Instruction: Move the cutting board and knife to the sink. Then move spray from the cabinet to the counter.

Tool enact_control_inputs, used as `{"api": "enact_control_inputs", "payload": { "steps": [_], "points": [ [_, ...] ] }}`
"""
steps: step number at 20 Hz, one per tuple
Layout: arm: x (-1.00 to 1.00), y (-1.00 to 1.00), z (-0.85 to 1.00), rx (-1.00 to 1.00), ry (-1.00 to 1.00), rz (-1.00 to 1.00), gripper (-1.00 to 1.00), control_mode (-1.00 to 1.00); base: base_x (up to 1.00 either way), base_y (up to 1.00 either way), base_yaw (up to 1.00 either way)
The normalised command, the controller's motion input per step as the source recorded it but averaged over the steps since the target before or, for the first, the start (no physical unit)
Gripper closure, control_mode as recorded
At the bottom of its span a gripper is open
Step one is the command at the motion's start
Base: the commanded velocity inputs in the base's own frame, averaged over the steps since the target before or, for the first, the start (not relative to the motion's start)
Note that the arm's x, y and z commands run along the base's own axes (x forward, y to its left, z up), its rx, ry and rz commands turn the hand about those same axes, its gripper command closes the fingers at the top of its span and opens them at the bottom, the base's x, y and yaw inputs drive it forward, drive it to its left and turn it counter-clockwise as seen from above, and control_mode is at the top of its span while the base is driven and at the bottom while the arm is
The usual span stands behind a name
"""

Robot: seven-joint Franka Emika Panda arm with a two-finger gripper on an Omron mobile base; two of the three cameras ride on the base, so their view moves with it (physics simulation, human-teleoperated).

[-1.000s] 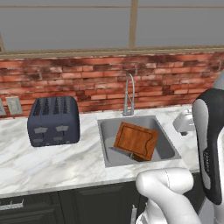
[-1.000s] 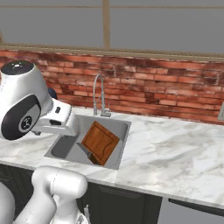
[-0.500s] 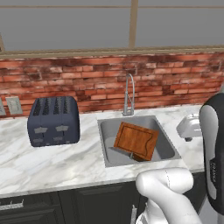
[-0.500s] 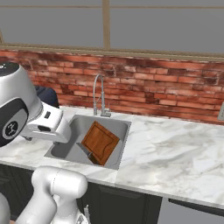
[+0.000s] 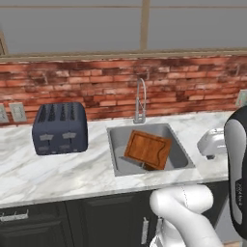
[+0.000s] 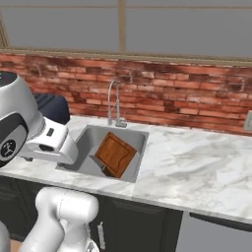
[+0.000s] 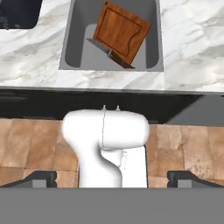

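The cutting board (image 5: 147, 148) is in the sink (image 5: 116, 159), leaning up against the far side. The knife (image 7: 108, 52) lies in the sink too, by the near edge of the board, long and thin, pointing left to right.

The gripper (image 7: 112, 178) is pulled back, near the floor side of the counter (image 6: 197, 167), and looks down at the sink from there. Its fingers are wide apart and hold nothing.

So the first job looks done. The spray is next, I think. It is up in a cabinet, so the gripper must go up and away from the sink. I cannot tell which way.
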Motion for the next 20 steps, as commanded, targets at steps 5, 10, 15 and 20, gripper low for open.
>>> {"api": "enact_control_inputs", "payload": {
  "steps": [5,10,15,20],
  "points": [
    [0.0,0.0,0.0,0.0,0.0,0.0,-1.0,1.0,-1.0,0.8,0.14],
    [0.0,0.0,0.0,0.0,0.0,0.0,-1.0,1.0,-0.32,0.83,0.83],
    [0.0,0.0,0.0,0.0,0.0,0.0,-1.0,1.0,-0.03,0.39,0.98],
    [0.0,0.0,0.0,0.0,0.0,0.0,-1.0,1.0,0.11,0.31,0.91]
  ]
}}
